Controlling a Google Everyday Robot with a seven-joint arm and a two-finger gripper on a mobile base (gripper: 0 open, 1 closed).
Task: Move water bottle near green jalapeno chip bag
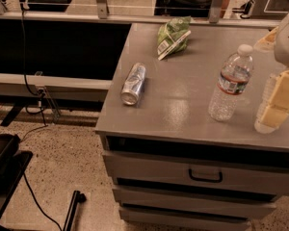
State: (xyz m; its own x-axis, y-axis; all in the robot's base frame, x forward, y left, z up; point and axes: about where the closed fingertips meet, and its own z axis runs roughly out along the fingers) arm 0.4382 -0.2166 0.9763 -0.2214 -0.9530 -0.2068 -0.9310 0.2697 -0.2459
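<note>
I count one water bottle (230, 83), one green jalapeno chip bag (173, 36) and one silver can (133, 83) (on its side), all on a grey drawer cabinet (183, 105) over speckled floor (62, 167). The bottle stands upright just left of my gripper (278, 105), not touching it, well apart from the bag at the back; my gripper is spread open.

End effector (278, 102) raised at far right.

Office-lab: drawer cabinet (183, 174), terrazzo floor (62, 165); gripper (278, 102) at right edge.
</note>
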